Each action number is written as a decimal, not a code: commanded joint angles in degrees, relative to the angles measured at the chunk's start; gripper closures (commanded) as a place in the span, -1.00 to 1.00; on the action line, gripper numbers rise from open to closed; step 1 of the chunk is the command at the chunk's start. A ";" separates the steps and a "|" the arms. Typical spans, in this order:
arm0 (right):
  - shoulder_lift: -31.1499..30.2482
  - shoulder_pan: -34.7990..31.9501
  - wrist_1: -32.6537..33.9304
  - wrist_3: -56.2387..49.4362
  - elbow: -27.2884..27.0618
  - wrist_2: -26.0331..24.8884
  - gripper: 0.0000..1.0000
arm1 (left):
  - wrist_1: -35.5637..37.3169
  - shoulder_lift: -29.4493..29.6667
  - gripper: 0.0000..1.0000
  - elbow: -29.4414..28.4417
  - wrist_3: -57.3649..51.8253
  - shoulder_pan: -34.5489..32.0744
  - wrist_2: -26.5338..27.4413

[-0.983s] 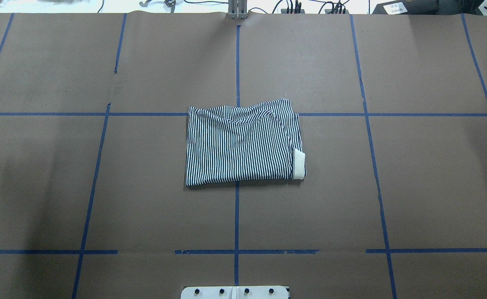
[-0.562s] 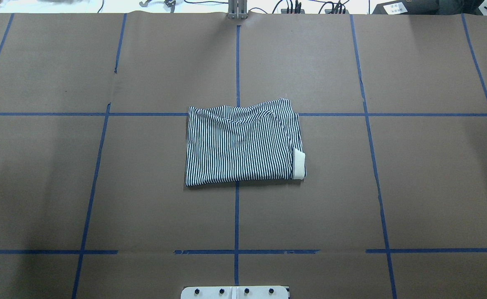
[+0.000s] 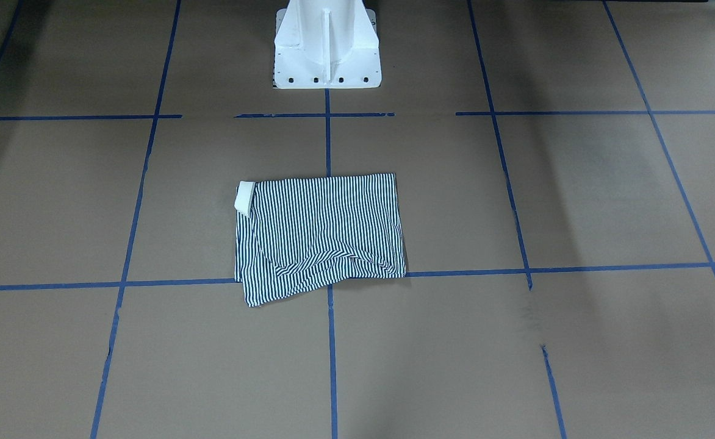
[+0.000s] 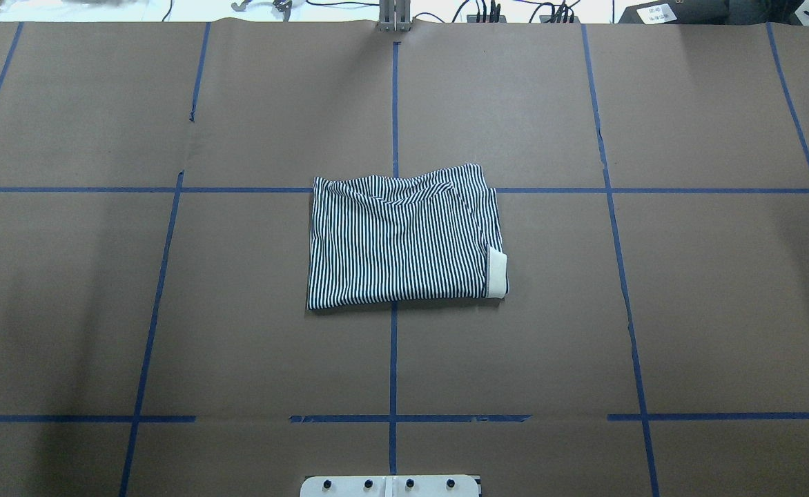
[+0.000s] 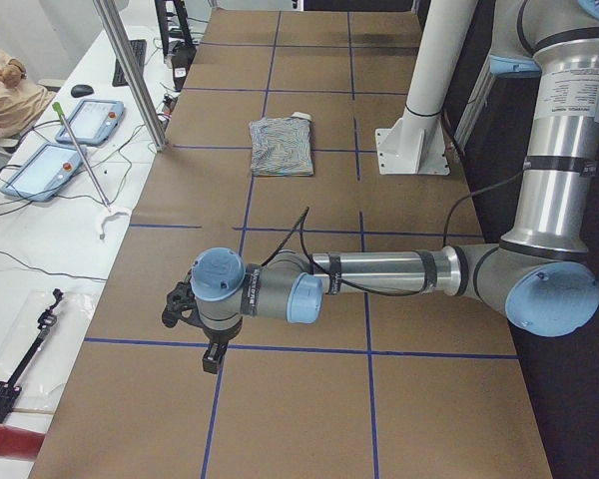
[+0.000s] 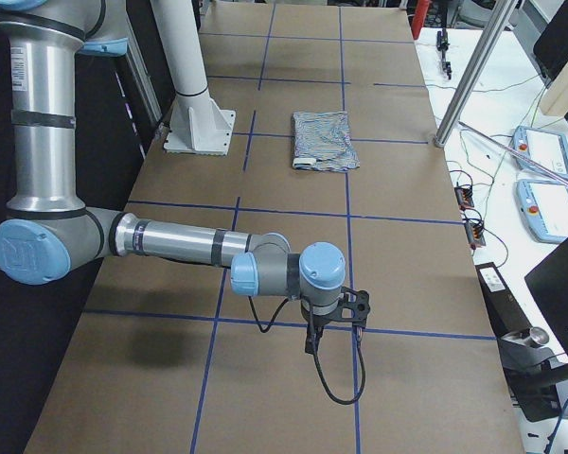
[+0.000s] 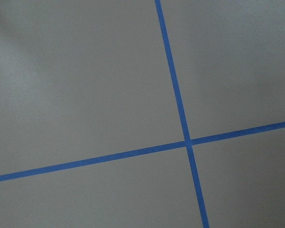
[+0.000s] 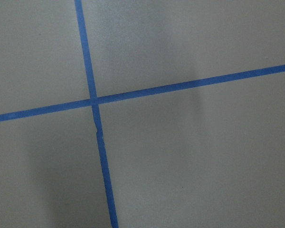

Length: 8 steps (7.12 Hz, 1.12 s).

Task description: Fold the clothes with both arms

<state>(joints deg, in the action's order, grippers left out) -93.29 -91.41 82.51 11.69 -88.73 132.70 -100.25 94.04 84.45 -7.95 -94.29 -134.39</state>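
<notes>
Polo shirt (image 4: 404, 238) lies folded in a rectangle mid-table (image 4: 170, 310), well clear of every edge, with no shift since 1.0 s ago. Left gripper (image 5: 195, 324) is above the table's left end and right gripper (image 6: 336, 317) above the right end. Jaw gap is unreadable for both.

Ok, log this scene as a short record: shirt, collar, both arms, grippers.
shirt: striped polo shirt, folded to a rectangle, flat at the centre of the table
collar: cream, showing at the corner near the robot's right
left arm: raised over the table's left end, off the shirt
right arm: low over the right end
grippers: left gripper, right gripper; open or shut unclear
</notes>
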 commanded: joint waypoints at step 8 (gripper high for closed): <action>0.22 0.88 -0.42 0.09 0.05 0.02 -1.00 | -1.61 -1.22 -1.00 2.56 -0.40 0.60 2.82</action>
<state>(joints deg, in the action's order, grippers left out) -93.17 -90.64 82.17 11.77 -88.68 132.73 -101.75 93.38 86.87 -8.30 -93.69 -131.57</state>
